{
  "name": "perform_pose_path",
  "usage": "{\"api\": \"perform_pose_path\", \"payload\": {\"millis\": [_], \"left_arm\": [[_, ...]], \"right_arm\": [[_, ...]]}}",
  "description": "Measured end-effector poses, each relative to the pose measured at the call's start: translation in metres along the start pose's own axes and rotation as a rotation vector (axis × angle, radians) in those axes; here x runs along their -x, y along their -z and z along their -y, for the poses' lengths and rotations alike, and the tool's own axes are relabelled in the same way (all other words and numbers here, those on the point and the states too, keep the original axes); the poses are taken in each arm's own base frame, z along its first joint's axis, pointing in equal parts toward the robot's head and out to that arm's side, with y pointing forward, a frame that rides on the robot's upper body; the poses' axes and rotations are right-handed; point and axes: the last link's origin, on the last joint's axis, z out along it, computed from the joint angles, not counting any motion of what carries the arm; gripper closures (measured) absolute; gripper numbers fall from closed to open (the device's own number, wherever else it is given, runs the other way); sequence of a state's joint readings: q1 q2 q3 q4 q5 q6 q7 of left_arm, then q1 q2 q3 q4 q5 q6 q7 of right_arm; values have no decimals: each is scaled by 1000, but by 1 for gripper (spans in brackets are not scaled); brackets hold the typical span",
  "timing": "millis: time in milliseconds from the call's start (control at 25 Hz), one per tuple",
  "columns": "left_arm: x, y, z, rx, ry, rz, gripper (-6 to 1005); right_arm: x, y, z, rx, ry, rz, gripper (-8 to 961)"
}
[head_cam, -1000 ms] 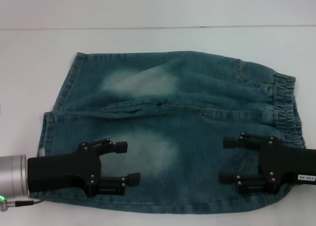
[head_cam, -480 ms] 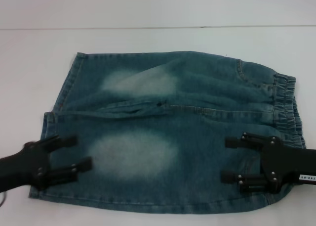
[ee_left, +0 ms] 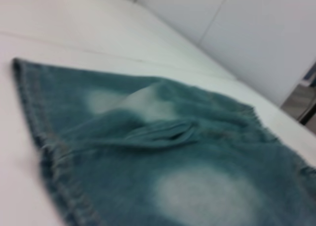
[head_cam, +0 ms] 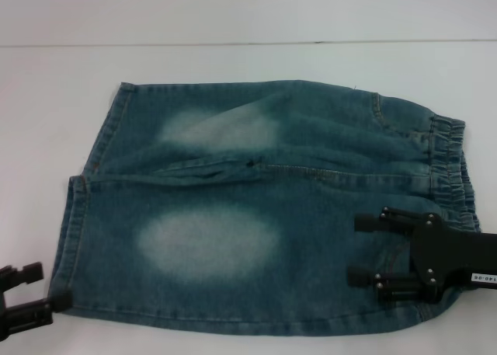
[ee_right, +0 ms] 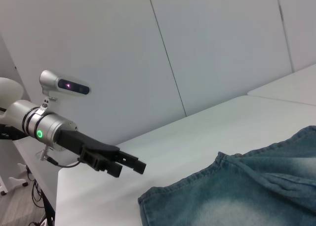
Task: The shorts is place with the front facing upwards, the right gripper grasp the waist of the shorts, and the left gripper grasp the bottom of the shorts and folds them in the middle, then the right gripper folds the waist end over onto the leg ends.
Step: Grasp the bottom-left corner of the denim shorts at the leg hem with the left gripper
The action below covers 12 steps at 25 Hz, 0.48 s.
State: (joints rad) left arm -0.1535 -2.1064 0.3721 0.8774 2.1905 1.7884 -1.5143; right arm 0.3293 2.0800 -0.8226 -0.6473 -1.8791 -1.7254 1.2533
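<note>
The faded blue denim shorts (head_cam: pixel 264 207) lie flat on the white desk (head_cam: pixel 248 60), the right gripper (head_cam: pixel 371 250) spread-fingered over the waist, the left gripper (head_cam: pixel 35 293) spread-fingered beside the leg hem.

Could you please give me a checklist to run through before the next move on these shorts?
1. Shorts lie flat, front up, on the table: ok.
2. Left tool placed at the leg hem: not ok; it sits off the fabric by the near corner, fingers apart.
3. Right tool placed at the waistband: cannot tell; it is above the near waist end, fingers spread, nothing gripped.
4. Fabric caught in either tool: ok, none seen.
5. Far leg smooth: not ok, a ridge runs along the middle.
</note>
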Motion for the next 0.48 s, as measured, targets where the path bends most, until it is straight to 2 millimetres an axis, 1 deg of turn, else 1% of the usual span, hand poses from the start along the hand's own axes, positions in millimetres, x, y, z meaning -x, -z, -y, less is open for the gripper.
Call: {"api": "perform_pose_path", "payload": {"millis": [160,280,400,480], "left_arm": [[4,2,5,-28,10,44,101],[5,-3,8,-36,16,95,105],[4,-5,9,-33,13,111,108],[1,-11,9,-18,4,124,110]], "right_arm": [[0,0,0,0,0,0,28],[0,0,0,0,-1,1,28],[0,1,-1,2,-3,2,29],[-1,1,-1,2,-4,2,29]]}}
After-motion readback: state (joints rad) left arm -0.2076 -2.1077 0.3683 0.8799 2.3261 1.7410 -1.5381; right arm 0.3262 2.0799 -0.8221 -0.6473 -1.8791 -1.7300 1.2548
